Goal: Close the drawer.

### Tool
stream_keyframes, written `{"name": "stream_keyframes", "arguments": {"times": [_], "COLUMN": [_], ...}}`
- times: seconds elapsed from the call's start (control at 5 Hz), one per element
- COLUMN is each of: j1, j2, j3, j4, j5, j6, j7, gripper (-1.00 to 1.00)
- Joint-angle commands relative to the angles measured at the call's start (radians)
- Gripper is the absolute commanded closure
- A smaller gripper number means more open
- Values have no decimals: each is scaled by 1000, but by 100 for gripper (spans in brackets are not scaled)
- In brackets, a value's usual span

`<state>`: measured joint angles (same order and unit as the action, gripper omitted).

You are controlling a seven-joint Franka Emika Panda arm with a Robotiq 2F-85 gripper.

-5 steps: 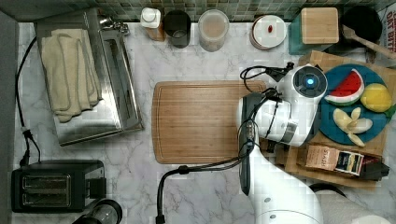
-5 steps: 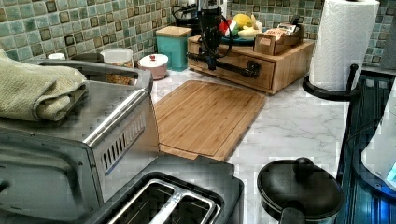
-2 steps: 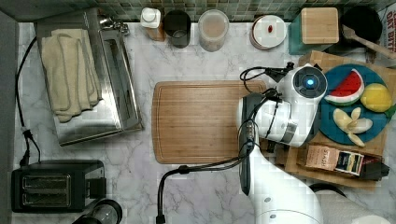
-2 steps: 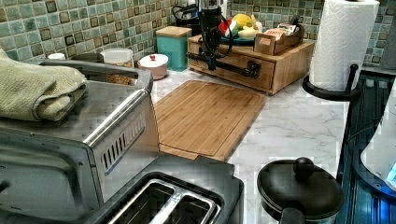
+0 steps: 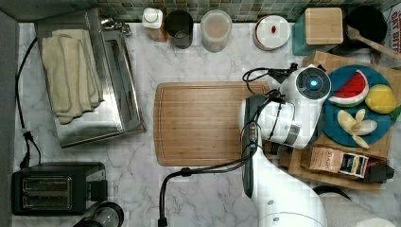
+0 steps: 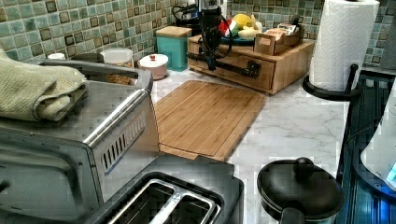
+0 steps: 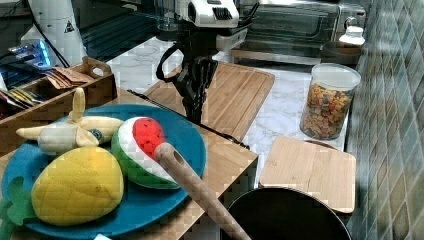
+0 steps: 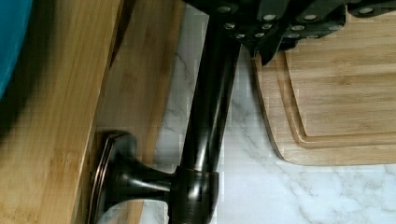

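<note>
Where the wooden box sits at the far end of the marble worktop (image 6: 299,121) in the left view, the drawer (image 6: 236,63) is in its front, with a dark bar handle (image 6: 233,68) across it. The drawer front looks nearly flat with the box, but I cannot tell if it is fully in. In the top view the white arm covers most of the drawer and the handle. The end effector (image 6: 210,60) hangs straight down at the handle. In the wrist view the handle (image 8: 210,116) runs right under the black fingers (image 8: 275,28), and the picture cuts off their upper parts. The fingers are together, not pinching the bar. In the right view the end effector (image 7: 195,112) dips behind the blue plate (image 7: 192,137), so its tips are hidden there. The plate sits on top of the box and holds a toy watermelon slice (image 7: 140,150). The cutting board (image 5: 203,123) lies flat on the worktop just beside the box. A paper towel roll (image 6: 343,44) stands near the box, and its top is cut off.
</note>
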<state>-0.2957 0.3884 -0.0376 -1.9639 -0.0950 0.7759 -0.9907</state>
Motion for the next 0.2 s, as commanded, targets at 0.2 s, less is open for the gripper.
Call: {"name": "stream_keyframes", "arguments": {"times": [0.2], "j1": [-157], "j2": [-5], "j3": [-134], "j4": [24], "j5": [-34], "j6": [42], "j7": [-94], "gripper": [100]}}
